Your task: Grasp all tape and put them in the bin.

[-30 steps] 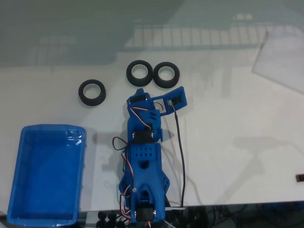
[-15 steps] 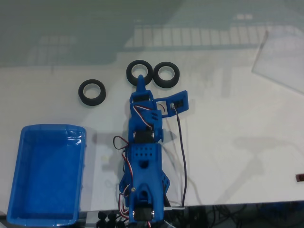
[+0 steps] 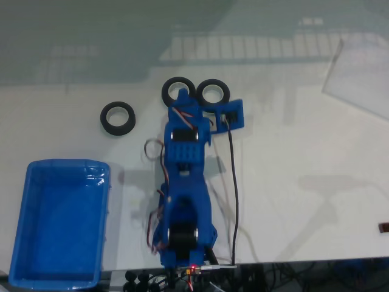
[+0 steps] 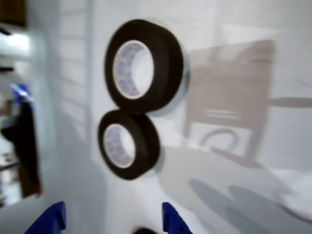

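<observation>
1. My gripper [image 4: 113, 220] is partly open and holds nothing. I see its two blue tips low in the wrist view, lined up under the rolls so one can slip in between.
2. Two tape rolls [image 3: 179, 92] [image 3: 213, 94] sit touching on the far side of the table [image 3: 292, 201] — the arm covers part of them in the fixed view.
3. A third roll [image 3: 117, 117] lies alone to the left.
4. The bin [image 3: 24, 243] waits near and left — no tape in it yet.
5. I think the touching rolls could bump each other when I grab.
</observation>
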